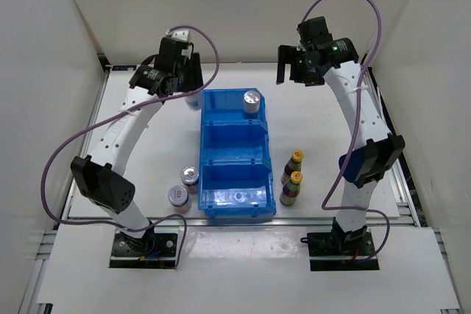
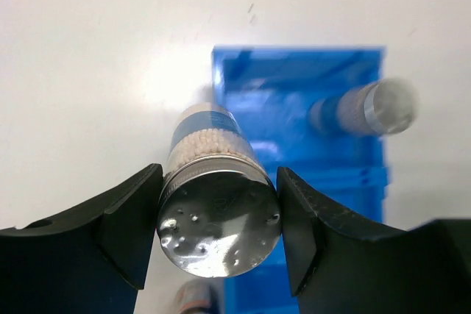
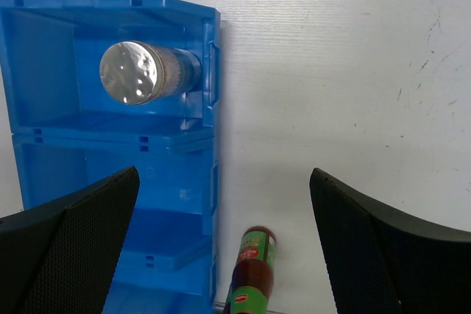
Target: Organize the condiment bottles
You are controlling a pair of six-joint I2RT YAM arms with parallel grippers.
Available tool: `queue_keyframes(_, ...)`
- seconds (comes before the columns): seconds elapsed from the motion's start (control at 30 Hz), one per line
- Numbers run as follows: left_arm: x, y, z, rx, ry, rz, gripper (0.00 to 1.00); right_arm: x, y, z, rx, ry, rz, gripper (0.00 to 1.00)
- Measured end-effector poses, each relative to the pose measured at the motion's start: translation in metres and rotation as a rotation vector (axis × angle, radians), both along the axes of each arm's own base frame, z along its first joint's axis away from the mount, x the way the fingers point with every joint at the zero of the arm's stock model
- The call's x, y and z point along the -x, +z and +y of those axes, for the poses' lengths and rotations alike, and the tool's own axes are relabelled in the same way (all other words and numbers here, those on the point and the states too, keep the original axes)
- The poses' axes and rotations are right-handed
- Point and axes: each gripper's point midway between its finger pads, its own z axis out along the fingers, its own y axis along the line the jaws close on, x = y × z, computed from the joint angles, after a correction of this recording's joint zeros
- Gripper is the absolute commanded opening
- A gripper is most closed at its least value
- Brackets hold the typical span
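My left gripper is shut on a silver-lidded cylinder with a blue label and holds it just left of the far end of the blue bin. A second silver-lidded cylinder stands in the bin's far compartment; it also shows in the right wrist view. Two red-labelled cylinders stand left of the bin's near end. Two slim yellow-capped bottles stand to its right. My right gripper is open and empty, high above the table beyond the bin's right side.
The bin's middle and near compartments hold no bottles. White walls enclose the table on the left, back and right. In the right wrist view one slim bottle stands beside the bin wall.
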Motion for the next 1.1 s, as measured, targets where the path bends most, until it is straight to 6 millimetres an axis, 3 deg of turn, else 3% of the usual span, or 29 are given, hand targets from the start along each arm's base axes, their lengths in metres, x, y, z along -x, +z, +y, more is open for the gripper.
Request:
queue_keyframes(0.13, -0.015, 0.047, -0.02, 0.051, -0.012, -0.121, 0.16, 0.001, -0.001, -0.001, 0.003, -0.002, 0.003, 1.0)
queue_keyframes(0.23, -0.019, 0.047, -0.039, 0.059, -0.038, -0.123, 0.16, 0.001, -0.001, -0.001, 0.004, -0.003, 0.001, 1.0)
queue_keyframes(0.33, -0.026, 0.024, -0.055, 0.044, -0.057, -0.075, 0.18, 0.003, -0.001, -0.003, 0.007, -0.005, 0.001, 1.0)
queue_keyframes(0.47, -0.034, -0.025, -0.072, 0.007, -0.069, 0.026, 0.2, 0.008, -0.002, -0.005, 0.011, -0.004, 0.009, 1.0)
queue_keyframes(0.73, -0.05, -0.101, -0.083, -0.043, -0.046, 0.172, 0.26, 0.022, -0.015, -0.01, 0.027, 0.0, 0.049, 1.0)
queue_keyframes(0.8, -0.054, -0.113, -0.085, -0.047, -0.038, 0.191, 0.31, 0.026, -0.021, -0.011, 0.031, 0.001, 0.068, 1.0)
queue_keyframes(0.93, -0.059, -0.125, -0.089, -0.047, -0.029, 0.206, 0.64, 0.031, -0.03, -0.011, 0.026, -0.014, 0.102, 1.0)
queue_keyframes(1.03, -0.061, -0.121, -0.09, -0.041, -0.028, 0.195, 0.85, 0.041, -0.036, -0.012, 0.022, -0.004, 0.129, 1.0)
queue_keyframes(1.1, -0.063, -0.119, -0.091, -0.034, -0.026, 0.188, 0.88, 0.05, -0.037, -0.014, 0.023, 0.007, 0.139, 1.0)
